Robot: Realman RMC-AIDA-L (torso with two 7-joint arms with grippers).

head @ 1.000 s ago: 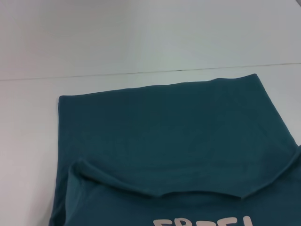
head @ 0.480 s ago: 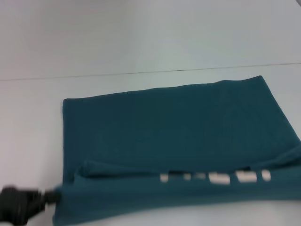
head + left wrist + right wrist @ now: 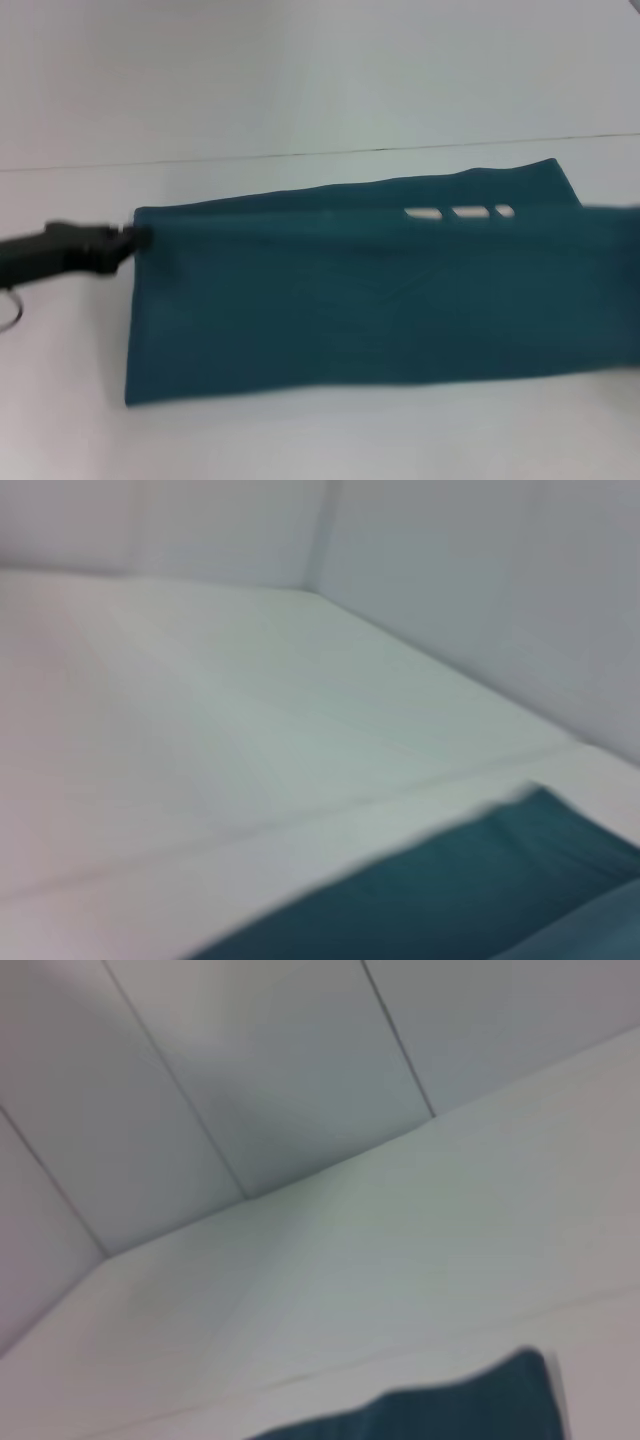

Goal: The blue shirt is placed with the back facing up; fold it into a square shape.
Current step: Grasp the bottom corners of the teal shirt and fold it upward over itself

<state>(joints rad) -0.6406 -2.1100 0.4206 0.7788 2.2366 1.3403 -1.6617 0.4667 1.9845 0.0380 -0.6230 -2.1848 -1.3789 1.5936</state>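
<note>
Head view: left claw (image 3: 135, 240) at blue shirt (image 3: 350, 300) edge

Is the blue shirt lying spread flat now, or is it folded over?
Folded over. The blue shirt forms a wide band, bits of white lettering peeking at its far edge; the left gripper is at its far-left corner.

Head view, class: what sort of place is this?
Probably a robot test bench, not a home: a bare white tabletop, plain white panel walls, one dark teal-blue cotton shirt.

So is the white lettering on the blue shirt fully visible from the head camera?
No, only thin slivers of the white lettering peek out along the far edge of the blue shirt, whose top layer covers the rest.
</note>
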